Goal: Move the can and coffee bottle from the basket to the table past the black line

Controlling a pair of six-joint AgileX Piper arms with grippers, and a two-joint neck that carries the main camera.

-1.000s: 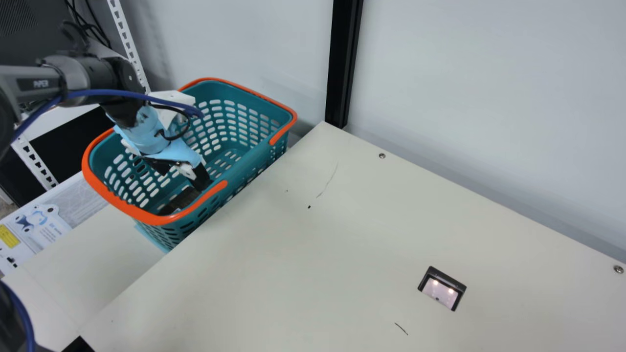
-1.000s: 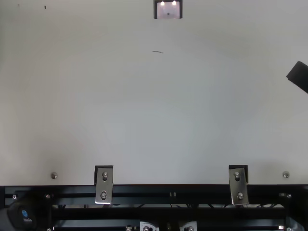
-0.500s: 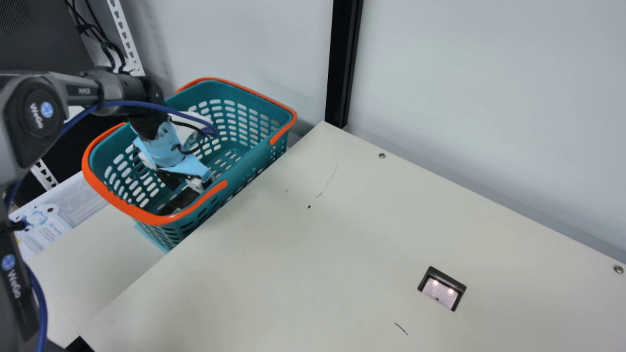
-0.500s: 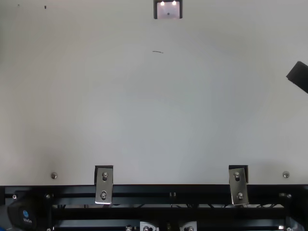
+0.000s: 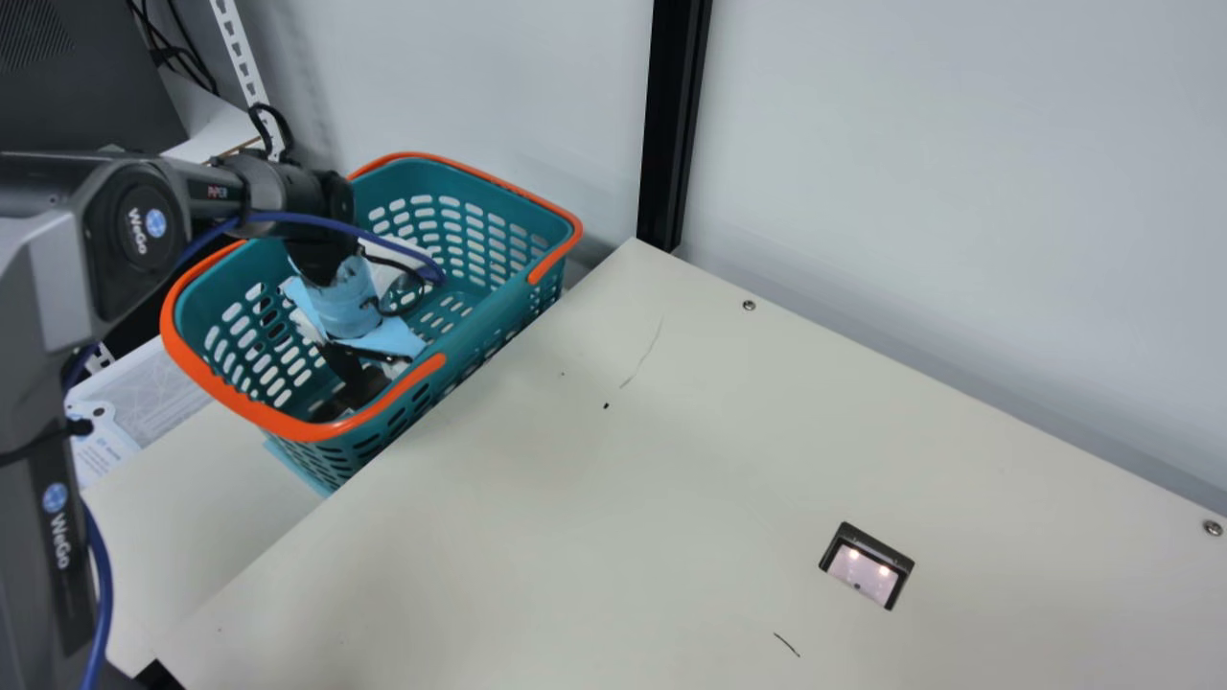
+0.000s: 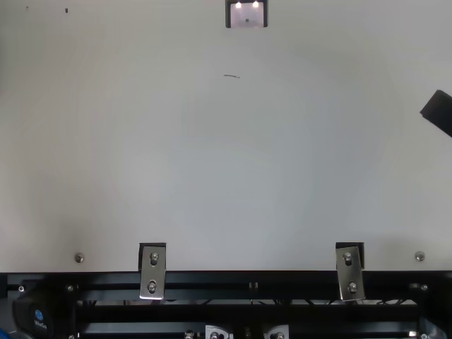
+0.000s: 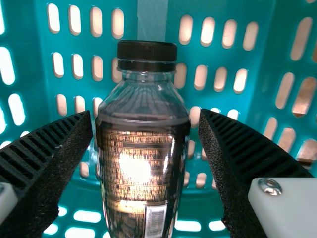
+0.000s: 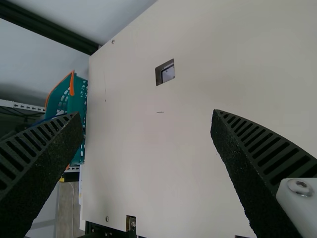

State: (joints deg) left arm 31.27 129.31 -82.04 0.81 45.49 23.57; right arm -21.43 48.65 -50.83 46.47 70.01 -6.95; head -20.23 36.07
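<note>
Because the left black, ribbed gripper (image 7: 146, 113) is spread astride the dark, black-capped coffee bottle (image 7: 141, 173) near the teal plastic basket's (image 5: 302, 431) nearest corner, off-centre closing could make it slip.

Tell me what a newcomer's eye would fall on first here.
Probably the teal basket with its orange rim, beside the cream table at the main view's left. In the left wrist view, the glossy black-capped bottle would stand out, inside the basket and between the fingers of the open left gripper.
</note>
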